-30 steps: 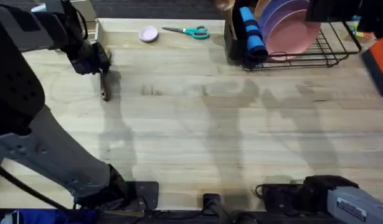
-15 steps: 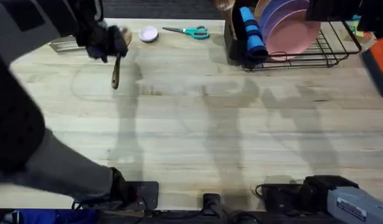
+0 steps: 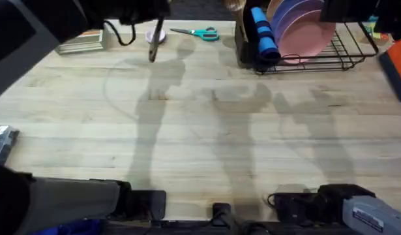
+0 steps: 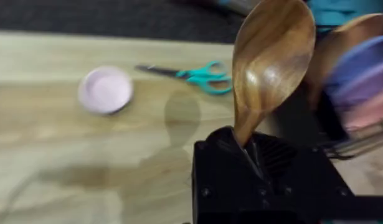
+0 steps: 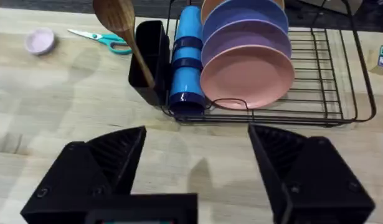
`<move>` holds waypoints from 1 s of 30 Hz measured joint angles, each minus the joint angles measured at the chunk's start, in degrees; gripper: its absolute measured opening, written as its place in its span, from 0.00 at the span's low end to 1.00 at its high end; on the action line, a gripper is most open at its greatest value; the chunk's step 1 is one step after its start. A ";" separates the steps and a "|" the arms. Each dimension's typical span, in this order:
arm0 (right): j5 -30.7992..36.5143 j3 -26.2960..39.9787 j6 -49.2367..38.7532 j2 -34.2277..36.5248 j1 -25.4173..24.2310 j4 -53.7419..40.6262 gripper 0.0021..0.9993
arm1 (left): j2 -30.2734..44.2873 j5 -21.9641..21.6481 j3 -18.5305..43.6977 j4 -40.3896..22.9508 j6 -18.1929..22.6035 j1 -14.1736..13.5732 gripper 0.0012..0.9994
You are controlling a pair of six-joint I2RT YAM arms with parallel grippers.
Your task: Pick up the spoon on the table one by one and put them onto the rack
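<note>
A wooden spoon (image 3: 154, 40) is held clamped in the left tool (image 3: 145, 13) above the worktop (image 3: 207, 137), mid-carry toward the rack (image 3: 330, 52); lowering into its utensil holder (image 5: 151, 59) is judged next. The right tool (image 5: 191, 168) is seen spread wide, empty.

Rack (image 3: 337, 52) at far right of worktop (image 3: 207, 143), plates (image 3: 298, 29) standing in it, roll (image 3: 263, 36) and utensil holder (image 3: 242, 42) at its left end. Scissors (image 3: 197, 32) left of holder, small dish (image 3: 155, 35) further left, metal box (image 3: 83, 42) far left.
</note>
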 joint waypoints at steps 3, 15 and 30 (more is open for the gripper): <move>0.00 0.00 0.01 -0.01 0.00 0.01 0.99 | -0.58 1.43 0.00 3.26 -0.02 -2.46 0.04; 0.00 0.00 0.00 -0.02 0.00 0.00 1.00 | -0.61 3.03 0.00 17.54 -0.02 -13.73 0.04; 0.00 0.00 0.00 0.00 0.00 -0.03 1.00 | 4.02 3.81 0.00 40.53 -0.17 -22.74 0.04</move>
